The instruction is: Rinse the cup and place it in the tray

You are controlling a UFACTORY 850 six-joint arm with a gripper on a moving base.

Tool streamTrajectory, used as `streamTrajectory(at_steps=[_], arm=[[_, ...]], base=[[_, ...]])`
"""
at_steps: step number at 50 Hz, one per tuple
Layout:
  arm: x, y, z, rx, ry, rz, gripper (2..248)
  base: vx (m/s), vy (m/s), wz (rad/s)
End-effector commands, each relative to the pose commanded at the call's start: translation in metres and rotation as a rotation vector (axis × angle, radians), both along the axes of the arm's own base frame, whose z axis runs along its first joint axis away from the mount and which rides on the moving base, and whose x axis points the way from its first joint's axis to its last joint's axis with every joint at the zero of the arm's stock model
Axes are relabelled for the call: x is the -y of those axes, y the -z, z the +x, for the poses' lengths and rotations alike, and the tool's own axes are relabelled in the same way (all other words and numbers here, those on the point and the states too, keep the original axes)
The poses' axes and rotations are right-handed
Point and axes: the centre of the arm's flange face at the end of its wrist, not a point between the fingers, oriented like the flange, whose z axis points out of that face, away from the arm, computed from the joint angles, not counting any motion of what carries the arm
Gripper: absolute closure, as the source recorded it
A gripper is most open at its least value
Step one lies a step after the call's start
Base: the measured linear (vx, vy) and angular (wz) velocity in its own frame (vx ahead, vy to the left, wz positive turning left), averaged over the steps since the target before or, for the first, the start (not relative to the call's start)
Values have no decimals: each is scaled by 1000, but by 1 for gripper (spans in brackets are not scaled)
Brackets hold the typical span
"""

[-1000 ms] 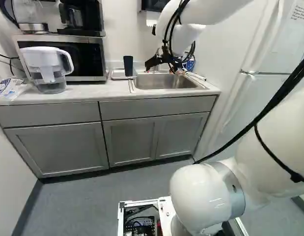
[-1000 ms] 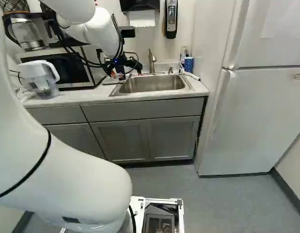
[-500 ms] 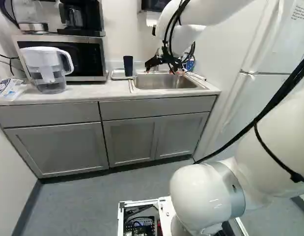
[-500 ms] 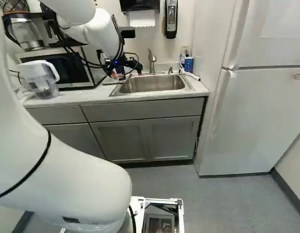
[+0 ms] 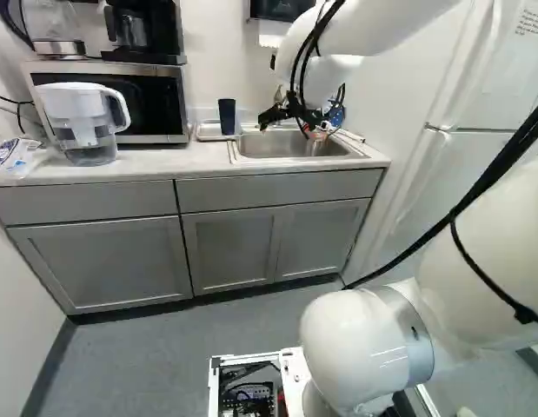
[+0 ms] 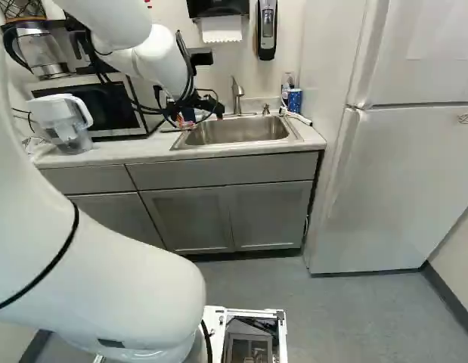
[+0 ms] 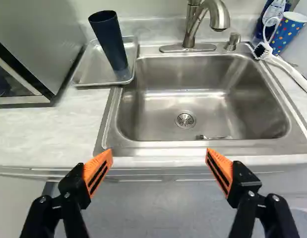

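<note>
Kitchen counter in play, and it's the dark blue cup upright in the metal tray, right beside the sink!
Out over the sink area comes the white arm, and look at that gripper: fingers spread wide, orange pads well apart and nothing between them, with the sink straight ahead in the wrist view! Curving over the basin, the faucet; down inside, the round drain. Across the sink from the tray, a white-handled brush lies by a polka-dot cup. And over at the left of the left base view, a clear pitcher stands in front of the microwave, folks!
</note>
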Motion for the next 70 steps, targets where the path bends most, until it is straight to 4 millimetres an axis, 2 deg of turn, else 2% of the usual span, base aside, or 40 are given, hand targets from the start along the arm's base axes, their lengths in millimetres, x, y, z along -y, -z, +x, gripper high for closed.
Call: streamTrajectory(at_steps=[19,38,70], arm=[[5,30,-7,35,26,-11,3],[10,70,-20,85,54,-24,3],[19,151,-64,198,88,-37,3]], base=[[0,0,0],[0,0,0],[0,0,0]])
